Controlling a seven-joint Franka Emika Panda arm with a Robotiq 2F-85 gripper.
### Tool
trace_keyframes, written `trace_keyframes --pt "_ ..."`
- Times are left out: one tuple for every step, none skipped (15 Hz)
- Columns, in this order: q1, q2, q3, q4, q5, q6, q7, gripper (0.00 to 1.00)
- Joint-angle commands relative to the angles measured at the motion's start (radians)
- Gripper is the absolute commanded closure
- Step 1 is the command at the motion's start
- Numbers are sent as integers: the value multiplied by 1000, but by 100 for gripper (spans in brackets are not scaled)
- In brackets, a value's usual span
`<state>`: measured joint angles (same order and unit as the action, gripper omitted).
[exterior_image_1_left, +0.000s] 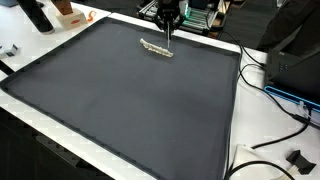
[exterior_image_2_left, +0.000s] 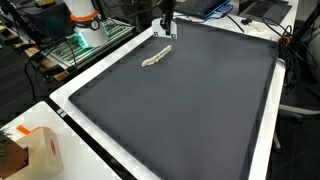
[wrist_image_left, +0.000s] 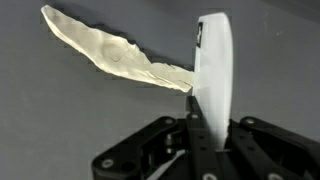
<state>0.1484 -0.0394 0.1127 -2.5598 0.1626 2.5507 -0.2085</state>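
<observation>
One gripper (exterior_image_1_left: 168, 37) is seen, lowered at the far edge of the mat (exterior_image_1_left: 130, 105). In the wrist view its black fingers are closed on a flat white tool, which appears as a single pale upright shape. One pale, crumpled strip (wrist_image_left: 110, 50) is found there, and its narrow end meets the edge of that shape. In both exterior views the strip (exterior_image_1_left: 157, 48) is seen lying flat on the mat, with the gripper (exterior_image_2_left: 165, 30) at one end of it. The mat, one dark sheet, is spread over a white table (exterior_image_1_left: 236, 130), of which a border is left showing. Beside the table, dark cables (exterior_image_1_left: 262, 80) are trailed, too tangled to be counted. One small box (exterior_image_2_left: 42, 150) is set at a table corner.
</observation>
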Motion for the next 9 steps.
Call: trace_keyframes --pt "-2 34 3 -23 43 77 -23 99" --pt "-4 45 4 -21 33 90 -9 99" --pt "-5 56 6 -16 42 93 -16 99" --pt "-6 70 8 -9 45 92 -15 99" --pt "-8 80 9 -4 48 90 -16 99" --pt "-10 90 11 3 62 84 -28 99" --pt "-12 99 12 9 69 80 -30 99" --pt "-14 107 14 14 83 79 -38 99" --pt "-16 113 15 18 87 80 -39 99"
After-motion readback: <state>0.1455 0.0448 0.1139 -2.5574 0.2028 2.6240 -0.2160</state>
